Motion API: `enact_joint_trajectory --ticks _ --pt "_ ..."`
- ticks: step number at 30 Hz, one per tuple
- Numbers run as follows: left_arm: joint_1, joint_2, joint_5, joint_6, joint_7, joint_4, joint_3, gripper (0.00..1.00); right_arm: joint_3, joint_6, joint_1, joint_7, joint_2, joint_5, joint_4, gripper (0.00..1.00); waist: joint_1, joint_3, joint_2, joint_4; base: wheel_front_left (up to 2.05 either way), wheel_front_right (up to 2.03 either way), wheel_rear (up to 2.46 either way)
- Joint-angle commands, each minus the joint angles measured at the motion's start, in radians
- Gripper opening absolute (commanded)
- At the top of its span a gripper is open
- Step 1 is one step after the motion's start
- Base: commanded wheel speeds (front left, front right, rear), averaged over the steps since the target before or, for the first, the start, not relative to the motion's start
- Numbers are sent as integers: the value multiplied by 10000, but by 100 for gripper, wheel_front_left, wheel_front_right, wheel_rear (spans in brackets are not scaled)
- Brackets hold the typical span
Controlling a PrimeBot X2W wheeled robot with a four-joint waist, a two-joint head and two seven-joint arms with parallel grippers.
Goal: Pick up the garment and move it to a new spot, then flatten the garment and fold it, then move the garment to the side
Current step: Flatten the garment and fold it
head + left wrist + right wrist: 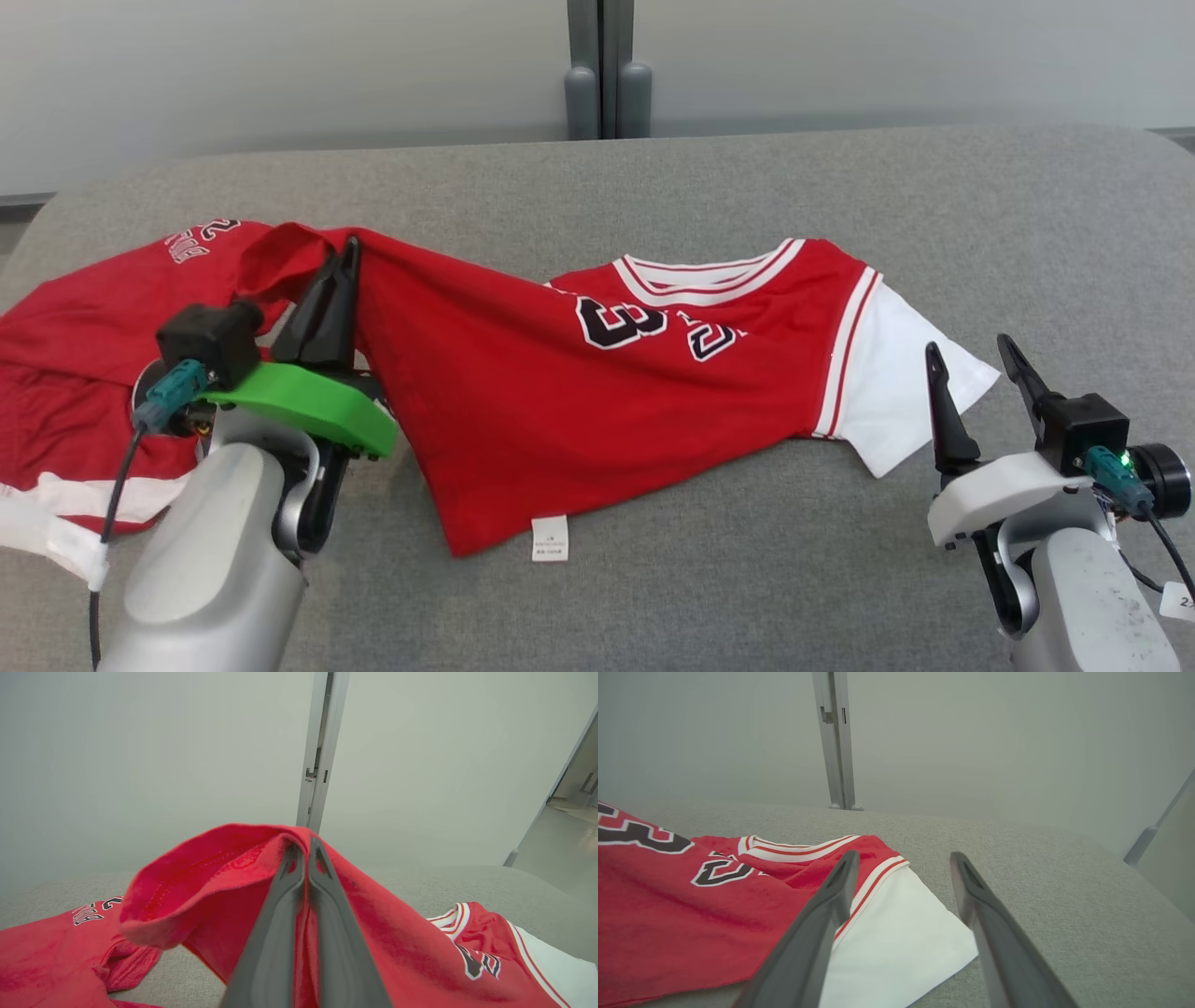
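Observation:
The garment (pixel 523 373) is a red jersey with white sleeves, white and red trim and black numbers, stretched across the grey surface. My left gripper (pixel 344 254) is shut on a fold of its red cloth at the left, lifting that fold into a ridge; in the left wrist view the cloth (pixel 210 877) drapes over the closed gripper (pixel 303 845). My right gripper (pixel 966 350) stands open just right of the white sleeve (pixel 906 373), nothing between its fingers. In the right wrist view the right gripper (pixel 903 857) hovers over the sleeve's (pixel 901 933) outer corner.
The grey padded surface (pixel 747 177) reaches to a pale wall behind, with a grey post (pixel 605 75) at its back middle. A white label (pixel 550 539) hangs at the jersey's near hem. Bare surface lies to the right and along the back.

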Motion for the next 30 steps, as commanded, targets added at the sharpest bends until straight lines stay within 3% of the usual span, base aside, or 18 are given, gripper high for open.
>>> enact_joint_trajectory --ticks 1,12,14,15,22,30 --pt "-428 117 34 27 11 263 44 0 90 -14 -187 -15 -39 -60 -70 100 0 593 0 -334 0 0 0" --pt "-2099 549 597 27 9 2054 739 0 552 -13 -898 -15 -39 -74 -516 100 0 1903 0 -1241 0 0 0" --pt "-2127 620 851 27 9 2231 1048 47 618 -13 -937 -15 -37 5 -586 100 0 1975 0 -1370 0 0 0" --pt "-2059 600 993 27 11 2284 1251 100 638 -13 -928 -15 -34 44 -616 100 0 1987 0 -1415 0 0 0" --pt "-1131 207 1797 27 9 2261 2097 100 672 -13 -686 -15 -33 248 -592 100 0 1664 0 -1436 0 0 0" --pt "567 -489 2191 27 9 1665 2311 100 543 -14 -317 -15 -36 373 -287 100 0 771 0 -1155 0 0 0"
